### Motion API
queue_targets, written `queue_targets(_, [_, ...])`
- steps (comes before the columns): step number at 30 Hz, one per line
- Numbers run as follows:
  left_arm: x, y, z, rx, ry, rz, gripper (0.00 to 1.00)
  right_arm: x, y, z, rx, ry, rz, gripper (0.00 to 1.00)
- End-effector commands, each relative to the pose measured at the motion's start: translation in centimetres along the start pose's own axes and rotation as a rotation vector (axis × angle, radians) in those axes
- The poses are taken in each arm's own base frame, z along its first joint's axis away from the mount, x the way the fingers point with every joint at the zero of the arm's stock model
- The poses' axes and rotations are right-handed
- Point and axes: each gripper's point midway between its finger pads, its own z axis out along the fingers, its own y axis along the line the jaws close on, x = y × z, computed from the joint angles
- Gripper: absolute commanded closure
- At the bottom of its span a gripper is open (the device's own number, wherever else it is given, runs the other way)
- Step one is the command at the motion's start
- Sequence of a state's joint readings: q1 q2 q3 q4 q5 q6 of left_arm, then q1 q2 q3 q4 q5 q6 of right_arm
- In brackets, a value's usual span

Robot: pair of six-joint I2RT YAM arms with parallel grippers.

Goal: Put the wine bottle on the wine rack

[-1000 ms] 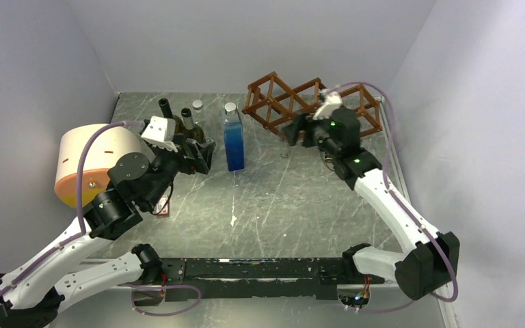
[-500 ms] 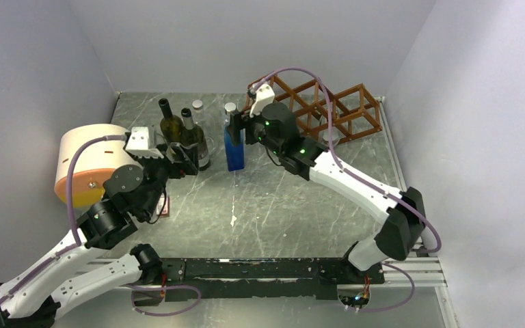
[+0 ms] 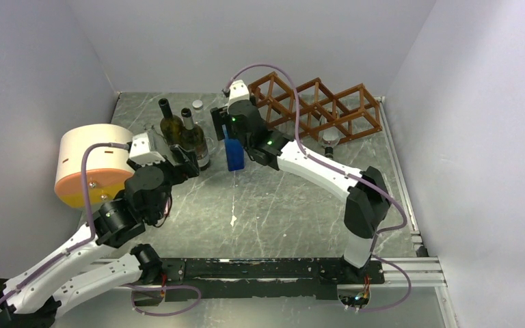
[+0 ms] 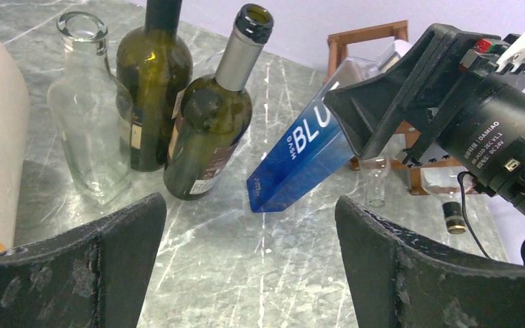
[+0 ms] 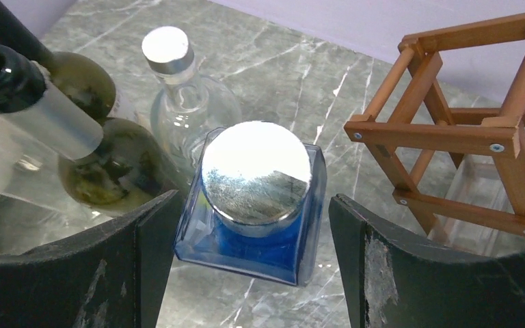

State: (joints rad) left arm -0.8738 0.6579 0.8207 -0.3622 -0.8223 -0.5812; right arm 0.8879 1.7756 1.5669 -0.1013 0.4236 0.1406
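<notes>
Wine bottles (image 4: pixel 212 130) stand at the table's back left, beside a blue bottle (image 3: pixel 233 156); none is gripped.
The left gripper (image 4: pixel 249 205) has its jaws spread, with the two green bottles just beyond them, untouched. The right gripper (image 5: pixel 253 201) has its jaws spread on either side of the blue bottle's silver cap, with a gap on each side. The wine rack (image 3: pixel 314 106) stands just right.

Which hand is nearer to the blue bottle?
Right. The right hand hangs just above the blue bottle, fingers open either side of its cap. The left hand is apart, by the green bottles.
</notes>
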Motion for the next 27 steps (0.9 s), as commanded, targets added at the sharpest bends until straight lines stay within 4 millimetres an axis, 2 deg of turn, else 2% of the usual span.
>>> queue_targets(1, [-0.1,1.0,0.4,-0.086,-0.013,-0.027,0.02,-0.2,-0.3,0.6,0.064,-0.005,-0.028,0.2])
queue_targets(4, [0.4,0.8,0.7,-0.091,0.0,-0.015,0.03,0.5,-0.5,0.9,0.095,0.015,-0.043,0.29])
queue_targets(7, [1.1,0.8,1.1,-0.104,0.012,-0.007,0.02,0.3,-0.7,0.6,0.117,0.014,-0.065,0.46])
queue_targets(10, [1.9,0.7,1.6,-0.107,0.02,0.004,0.02,-0.8,-1.0,-0.3,0.124,-0.018,-0.072,0.61])
queue_targets(13, [3.3,0.0,2.5,-0.065,0.033,0.068,0.0,-2.6,-1.1,-1.6,0.099,-0.063,-0.073,0.69])
queue_targets(15, [4.9,-0.7,3.0,-0.026,0.067,0.104,0.0,-4.1,-1.4,-3.0,0.084,-0.095,-0.071,0.73])
queue_targets(19, [8.0,-1.6,3.7,0.025,0.133,0.109,0.01,-5.7,-1.8,-5.8,0.035,-0.138,-0.046,0.75])
queue_targets(23, [10.5,-3.7,4.0,0.193,0.15,0.152,0.01,-6.2,-1.7,-8.5,-0.037,-0.16,0.006,0.76])
queue_targets(27, [13.0,-6.1,3.1,0.445,0.135,0.257,0.01,-6.7,-1.6,-11.1,-0.104,-0.171,0.064,0.78])
